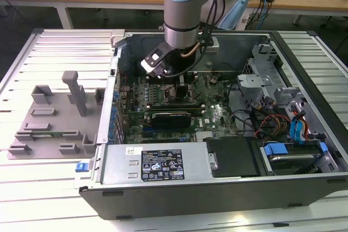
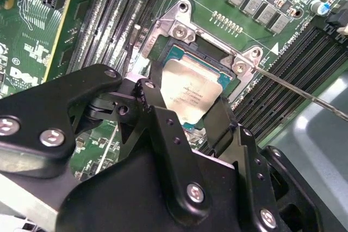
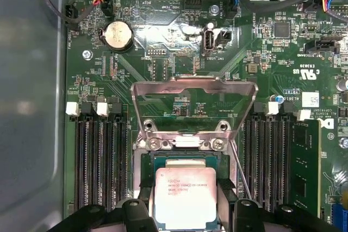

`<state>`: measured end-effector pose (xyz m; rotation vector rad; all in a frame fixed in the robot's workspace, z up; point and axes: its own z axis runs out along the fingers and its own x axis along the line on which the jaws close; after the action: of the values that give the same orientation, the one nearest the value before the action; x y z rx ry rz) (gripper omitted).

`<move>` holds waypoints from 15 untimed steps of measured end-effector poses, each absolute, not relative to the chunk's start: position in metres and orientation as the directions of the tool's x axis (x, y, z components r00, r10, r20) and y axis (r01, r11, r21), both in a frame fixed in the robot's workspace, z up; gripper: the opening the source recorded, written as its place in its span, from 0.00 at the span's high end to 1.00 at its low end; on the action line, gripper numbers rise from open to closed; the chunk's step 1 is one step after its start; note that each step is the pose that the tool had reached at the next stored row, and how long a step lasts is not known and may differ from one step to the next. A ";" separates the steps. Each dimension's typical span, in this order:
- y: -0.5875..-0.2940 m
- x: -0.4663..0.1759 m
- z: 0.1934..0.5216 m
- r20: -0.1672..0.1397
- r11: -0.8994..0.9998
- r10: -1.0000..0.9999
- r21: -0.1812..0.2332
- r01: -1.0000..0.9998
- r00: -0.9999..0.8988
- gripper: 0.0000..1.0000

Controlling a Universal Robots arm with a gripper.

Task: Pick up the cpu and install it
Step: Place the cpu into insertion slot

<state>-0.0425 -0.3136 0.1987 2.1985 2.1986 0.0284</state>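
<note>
The pincer (image 2: 187,113) grips the cpu (image 2: 191,92) by two sides. The cpu is a flat square with a silvery top and a thin dark rim. It sits between the fingers (image 2: 220,120), just over the socket (image 3: 145,165). Past it, a metal flap (image 3: 193,83) stands open.

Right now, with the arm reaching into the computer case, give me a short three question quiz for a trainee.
1. True or false: the hand grips the cpu by two opposite edges.
2. The metal retention frame is: A closed over the chip, B swung open, C taken off.
3. Fill in: the cpu is directly over the ____.
Key: 1 true; 2 B; 3 socket.
</note>
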 end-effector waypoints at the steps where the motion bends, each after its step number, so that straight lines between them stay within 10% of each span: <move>1: -0.314 -0.042 0.199 -0.010 -0.006 1.000 0.036 0.999 0.006 0.46; 15: -0.314 -0.043 0.197 -0.010 -0.006 1.000 0.036 0.999 0.007 0.46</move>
<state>-0.0425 -0.3136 0.1965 2.2055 2.1915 0.0281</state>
